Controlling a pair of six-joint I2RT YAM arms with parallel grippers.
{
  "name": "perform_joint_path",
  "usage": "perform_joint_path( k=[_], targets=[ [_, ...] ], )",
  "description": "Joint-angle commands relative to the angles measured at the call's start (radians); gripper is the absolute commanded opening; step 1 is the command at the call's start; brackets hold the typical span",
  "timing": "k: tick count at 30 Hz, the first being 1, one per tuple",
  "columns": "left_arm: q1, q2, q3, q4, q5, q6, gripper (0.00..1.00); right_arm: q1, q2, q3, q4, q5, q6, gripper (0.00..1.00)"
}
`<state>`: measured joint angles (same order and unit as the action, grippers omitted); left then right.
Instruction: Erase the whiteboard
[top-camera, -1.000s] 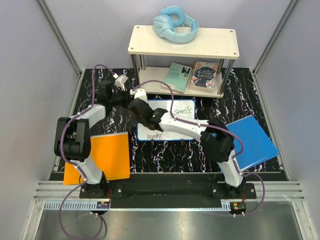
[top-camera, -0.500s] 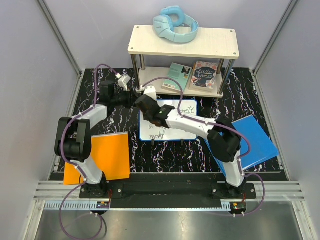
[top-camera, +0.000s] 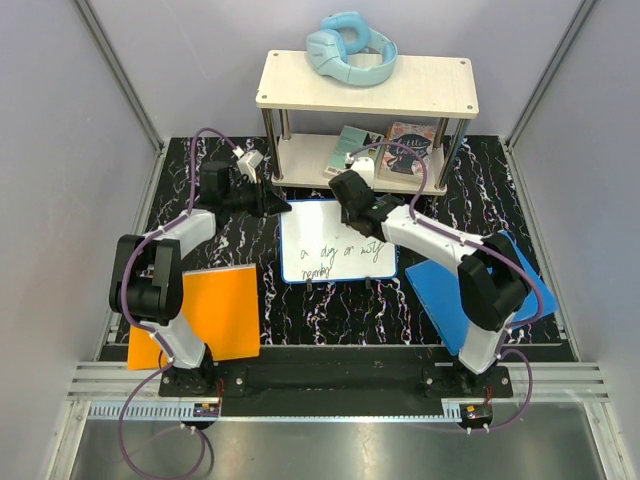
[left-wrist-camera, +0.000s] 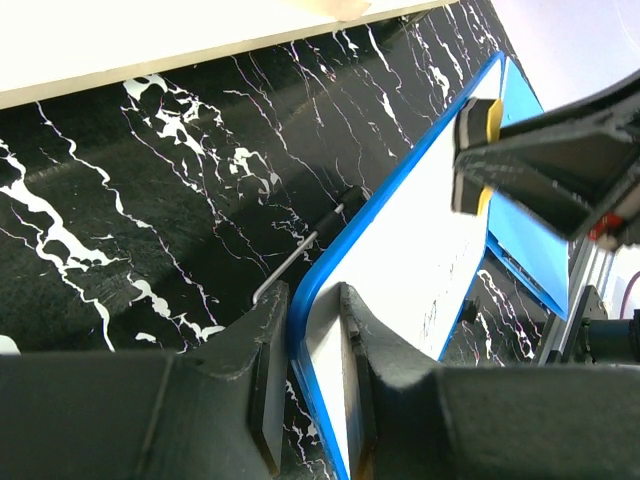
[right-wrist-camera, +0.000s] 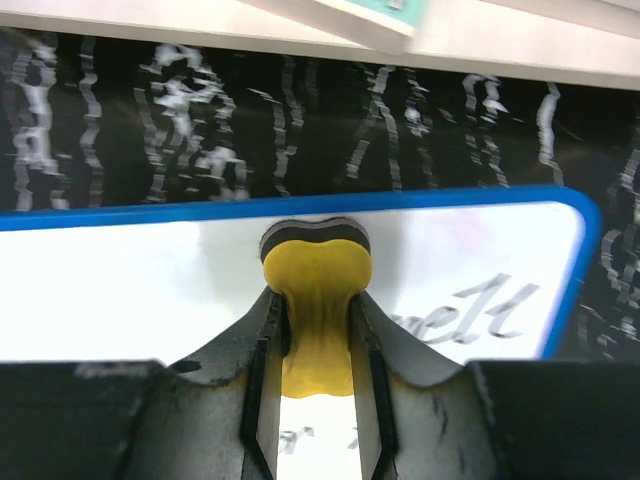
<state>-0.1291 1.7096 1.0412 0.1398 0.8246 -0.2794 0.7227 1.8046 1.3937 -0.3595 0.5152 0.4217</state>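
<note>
whiteboard (top-camera: 335, 228) wht, blue rim | eraser (right-wrist-camera: 316, 290) yel/blk | tabletop (top-camera: 490, 172) blk marble

Right gripper (right-wrist-camera: 316, 325) pinches yellow eraser (right-wrist-camera: 316, 272), seemingly touching the whiteboard (right-wrist-camera: 120, 295).

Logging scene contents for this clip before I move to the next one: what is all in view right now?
whiteboard: 1, white, blue rim, dark handwriting, table centre
eraser: 1, yellow with black pad, at whiteboard's far edge
orange panel: 1, near left
blue panel: 1, near right
shelf: 1, cream, two tiers, far side
headphones: 1, light blue, shelf top
books: 2, teal and dark, lower tier
table: 1, black marbled
left tool: shut on whiteboard's far-left rim
right tool: shut on eraser
</note>
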Motion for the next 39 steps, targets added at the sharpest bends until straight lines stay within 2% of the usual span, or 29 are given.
perform_joint_path(
  k=[1, 11, 14, 18, 27, 31, 37, 39],
  targets=[
    [-0.012, -0.022, 0.006, -0.048, -0.042, 0.065, 0.0, -0.066, -0.046, -0.082, -0.114, 0.078, -0.04, 0.0],
    [-0.014, -0.021, 0.01, -0.054, -0.044, 0.072, 0.0, -0.204, -0.126, -0.162, -0.093, 0.034, -0.076, 0.0],
    [-0.014, -0.019, 0.011, -0.059, -0.047, 0.075, 0.0, -0.207, -0.131, -0.144, -0.069, -0.018, -0.122, 0.0],
    [-0.02, -0.021, 0.016, -0.071, -0.055, 0.083, 0.0, -0.207, -0.136, -0.116, -0.01, -0.168, -0.182, 0.0],
    [-0.029, -0.022, 0.019, -0.082, -0.062, 0.092, 0.0, -0.203, -0.074, -0.105, 0.027, -0.354, -0.195, 0.0],
    [-0.04, -0.021, 0.022, -0.091, -0.067, 0.1, 0.0, -0.161, -0.047, -0.093, 0.048, -0.422, -0.212, 0.0],
    [-0.053, -0.024, 0.026, -0.111, -0.081, 0.121, 0.0, -0.074, -0.016, -0.05, 0.091, -0.396, -0.207, 0.0],
    [-0.053, -0.027, 0.023, -0.111, -0.084, 0.121, 0.0, -0.074, -0.007, -0.03, 0.083, -0.325, -0.192, 0.0]
  ],
)
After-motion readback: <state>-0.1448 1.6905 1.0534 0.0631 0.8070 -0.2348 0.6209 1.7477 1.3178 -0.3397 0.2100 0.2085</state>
